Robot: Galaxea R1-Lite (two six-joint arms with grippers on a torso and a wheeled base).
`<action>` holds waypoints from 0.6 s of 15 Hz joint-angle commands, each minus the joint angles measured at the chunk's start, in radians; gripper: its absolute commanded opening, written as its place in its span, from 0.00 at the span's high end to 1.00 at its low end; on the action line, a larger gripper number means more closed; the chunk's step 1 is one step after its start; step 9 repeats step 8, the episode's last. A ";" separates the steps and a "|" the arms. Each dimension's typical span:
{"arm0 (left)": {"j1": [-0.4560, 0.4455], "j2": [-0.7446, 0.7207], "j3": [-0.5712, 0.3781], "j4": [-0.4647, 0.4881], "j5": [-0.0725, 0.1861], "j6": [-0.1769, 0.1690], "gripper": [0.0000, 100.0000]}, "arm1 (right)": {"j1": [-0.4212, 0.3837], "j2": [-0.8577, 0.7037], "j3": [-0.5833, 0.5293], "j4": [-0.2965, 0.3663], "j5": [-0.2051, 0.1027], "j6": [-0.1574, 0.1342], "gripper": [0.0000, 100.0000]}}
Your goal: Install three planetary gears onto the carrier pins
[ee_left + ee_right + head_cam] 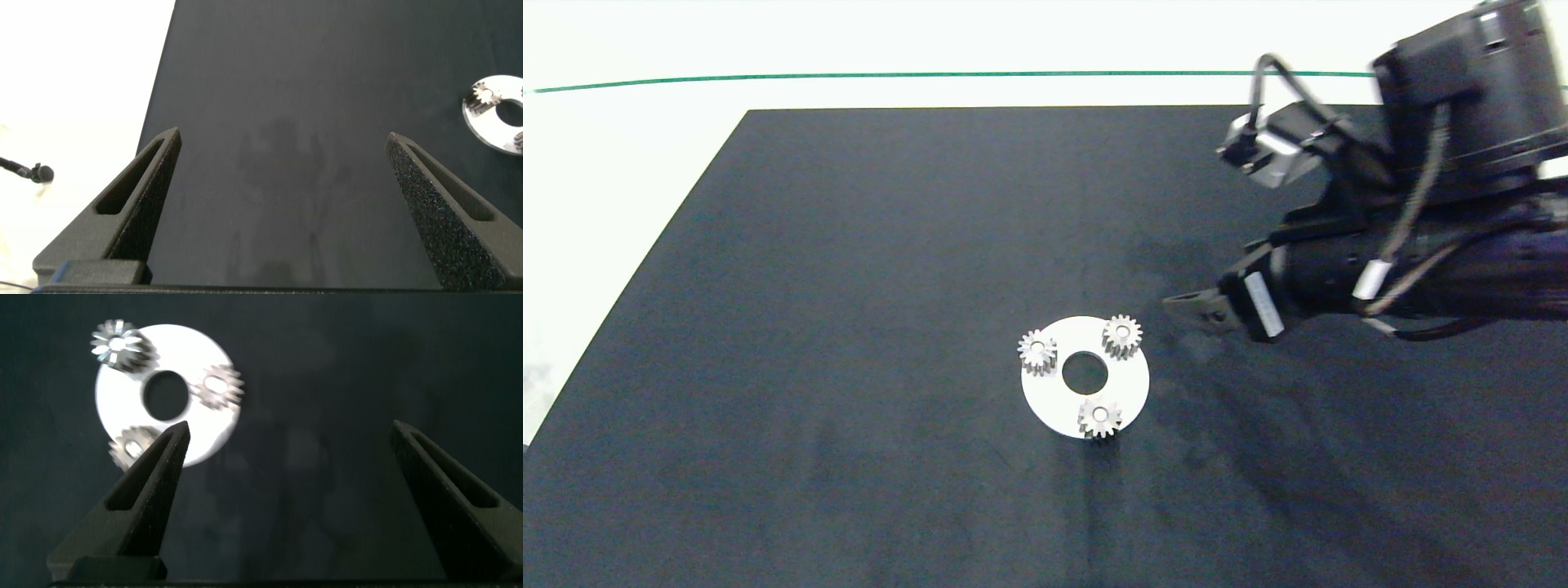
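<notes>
The white carrier disc lies on the black mat near the middle of the table. Three silver planetary gears sit on it, each around a carrier pin whose white top shows in the bore: one at the left, one at the back right, one at the front. My right gripper hovers open and empty just right of the disc, apart from it. The right wrist view shows the disc and gears beyond the open right gripper. My left gripper is open and empty over bare mat.
The black mat covers most of the white table, with a green line along the back. In the left wrist view the disc shows far off to one side.
</notes>
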 commanded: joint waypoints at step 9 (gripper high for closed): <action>0.044 -0.110 0.002 0.028 -0.026 0.001 0.00 | -0.609 -1.306 0.561 0.271 -0.076 -0.076 0.00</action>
